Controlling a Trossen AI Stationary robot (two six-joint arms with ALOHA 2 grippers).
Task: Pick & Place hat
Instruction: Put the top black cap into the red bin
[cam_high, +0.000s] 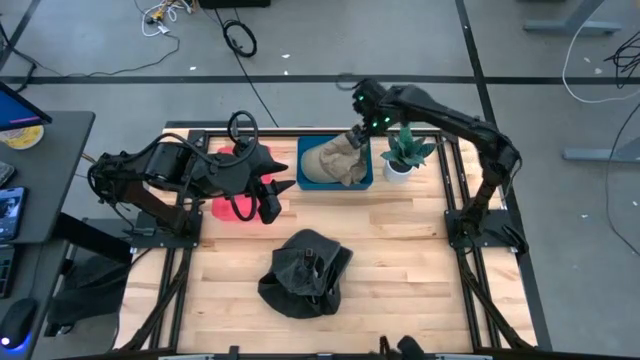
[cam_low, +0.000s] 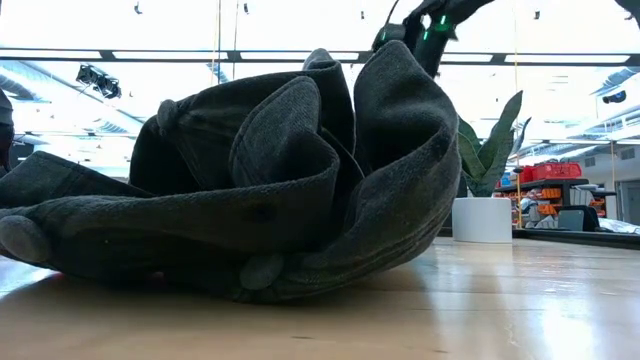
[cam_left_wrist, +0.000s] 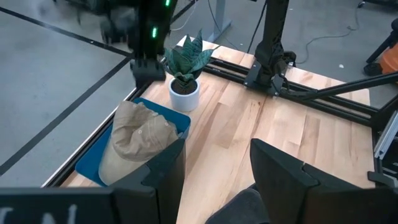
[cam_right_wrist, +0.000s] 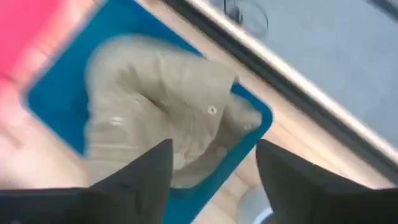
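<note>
Grey floor with loose cables surrounds the wooden worktop (cam_high: 400, 250), which fills the middle of the high view. At upper centre of that view a blue tray (cam_high: 309, 165) holds a tan hat (cam_high: 335, 162); the hat stops short of the tray's right rim. Just right of the tray stands a potted plant (cam_high: 403, 155) in a white pot. Left of the tray lies a red tray (cam_high: 232, 206), largely hidden by the left arm. A dark hat (cam_high: 305, 272) lies crumpled at lower centre of the high view, well apart from both trays; it fills the low view.

Right pincer (cam_high: 358, 134) hangs over the tan hat's upper right edge. Its fingers stand apart in the right wrist view, with the hat and blue tray visible between them and nothing gripped. Left pincer (cam_high: 271, 200) sits over the red tray's right end; its fingers are spread in the left wrist view and hold nothing.
</note>
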